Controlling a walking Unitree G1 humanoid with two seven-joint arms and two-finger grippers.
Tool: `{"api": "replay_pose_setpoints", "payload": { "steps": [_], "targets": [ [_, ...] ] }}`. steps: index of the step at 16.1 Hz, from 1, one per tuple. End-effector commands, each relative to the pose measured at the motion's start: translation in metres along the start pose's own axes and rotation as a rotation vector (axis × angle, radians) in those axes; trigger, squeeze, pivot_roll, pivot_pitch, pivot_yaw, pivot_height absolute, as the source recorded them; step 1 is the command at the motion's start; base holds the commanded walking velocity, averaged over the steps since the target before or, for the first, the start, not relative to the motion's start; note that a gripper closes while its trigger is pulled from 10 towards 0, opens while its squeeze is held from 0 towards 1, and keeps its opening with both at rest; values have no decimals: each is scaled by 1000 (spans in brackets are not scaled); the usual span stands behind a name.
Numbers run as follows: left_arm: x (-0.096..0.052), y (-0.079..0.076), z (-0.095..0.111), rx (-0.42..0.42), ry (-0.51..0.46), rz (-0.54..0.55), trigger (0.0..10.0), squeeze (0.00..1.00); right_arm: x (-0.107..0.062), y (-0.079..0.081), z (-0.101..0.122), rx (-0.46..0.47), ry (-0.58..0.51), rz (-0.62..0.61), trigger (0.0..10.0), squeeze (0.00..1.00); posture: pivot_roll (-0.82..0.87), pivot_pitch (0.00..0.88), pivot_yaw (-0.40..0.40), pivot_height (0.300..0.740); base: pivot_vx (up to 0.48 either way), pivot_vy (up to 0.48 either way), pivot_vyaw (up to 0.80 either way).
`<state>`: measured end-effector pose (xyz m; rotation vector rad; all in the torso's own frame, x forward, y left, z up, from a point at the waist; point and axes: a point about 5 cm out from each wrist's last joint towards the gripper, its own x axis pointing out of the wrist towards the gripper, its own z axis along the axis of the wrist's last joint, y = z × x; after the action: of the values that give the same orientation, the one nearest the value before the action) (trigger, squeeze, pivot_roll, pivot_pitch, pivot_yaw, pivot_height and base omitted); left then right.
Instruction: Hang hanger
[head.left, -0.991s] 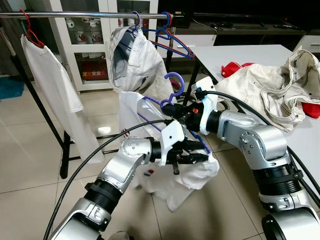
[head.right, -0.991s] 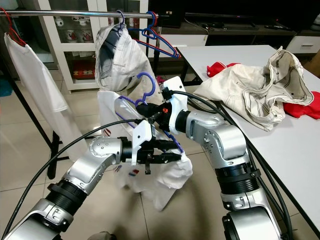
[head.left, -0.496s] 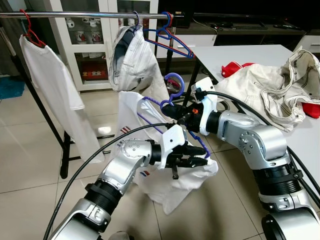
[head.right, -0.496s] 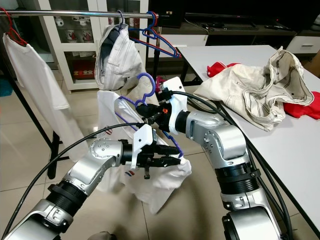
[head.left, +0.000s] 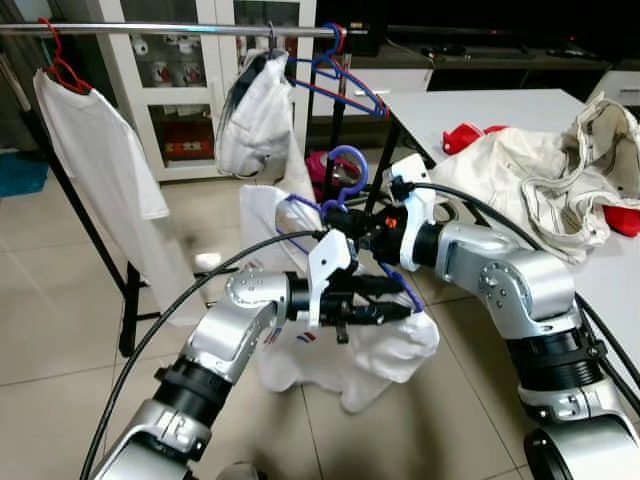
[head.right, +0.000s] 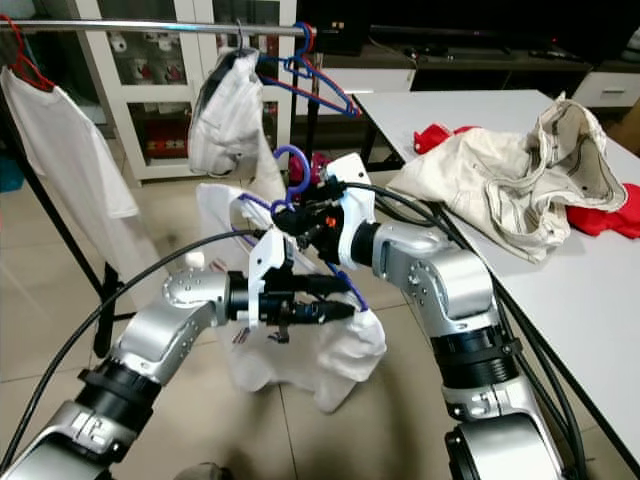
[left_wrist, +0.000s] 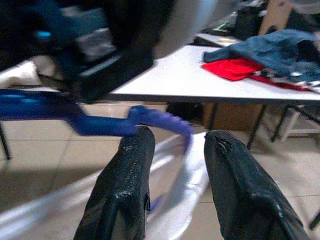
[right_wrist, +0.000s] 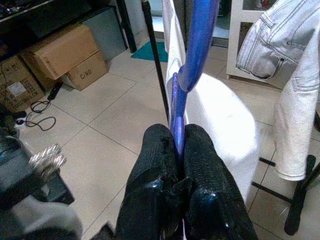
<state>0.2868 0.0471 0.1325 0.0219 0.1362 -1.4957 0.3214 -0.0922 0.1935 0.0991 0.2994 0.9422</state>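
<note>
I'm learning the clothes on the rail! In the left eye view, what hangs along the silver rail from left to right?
White T-shirt on a red hanger → pale grey denim garment bunched on a hanger → empty blue and red hangers.

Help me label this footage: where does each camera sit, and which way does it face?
Eye views: on the head, looking down at both arms and the purple hanger carrying a white shirt.
Left wrist: along the open left gripper toward a table.
Right wrist: along the right gripper clamping the hanger.
All share the hanger.
</note>
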Motion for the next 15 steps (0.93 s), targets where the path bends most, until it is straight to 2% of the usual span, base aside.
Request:
{"api": "replay_pose_setpoints", "payload": {
  "steps": [1, 3, 5, 8, 11, 13, 14, 15],
  "targets": [
    [5, -6, 1, 3, 9, -43, 10000, 0, -3, 0, 10, -23, -20, 13, 10000, 0, -19, 0, -90, 740, 0, 0, 0],
    [10, -9, -7, 40, 60, -40, 10000, 0, -3, 0, 11, -27, -19, 16, 10000, 0, -20, 0, -93, 740, 0, 0, 0],
    [16, -3, -11, 76, 77, 28, 10000, 0, -2, 1, 14, -32, -22, 23, 10000, 0, -24, 0, -93, 740, 0, 0, 0],
    [15, 4, -11, 107, 101, 62, 10000, 0, -2, 2, 15, -35, -24, 29, 10000, 0, -31, 0, -89, 740, 0, 0, 0],
    [13, 5, -10, 100, 80, 66, 10000, 0, -2, 2, 15, -35, -25, 29, 10000, 0, -32, 0, -87, 740, 0, 0, 0],
    [14, 5, -8, 92, 50, 62, 3255, 0, -2, 1, 16, -36, -25, 29, 10000, 0, -32, 0, -86, 740, 0, 0, 0],
    [14, 5, -8, 91, 46, 60, 1020, 0, -2, 1, 16, -36, -26, 29, 10000, 0, -32, 0, -86, 740, 0, 0, 0],
    [15, 5, -8, 89, 42, 54, 0, 0, -2, 1, 16, -37, -27, 29, 10000, 0, -32, 0, -85, 740, 0, 0, 0]
  ]
}}
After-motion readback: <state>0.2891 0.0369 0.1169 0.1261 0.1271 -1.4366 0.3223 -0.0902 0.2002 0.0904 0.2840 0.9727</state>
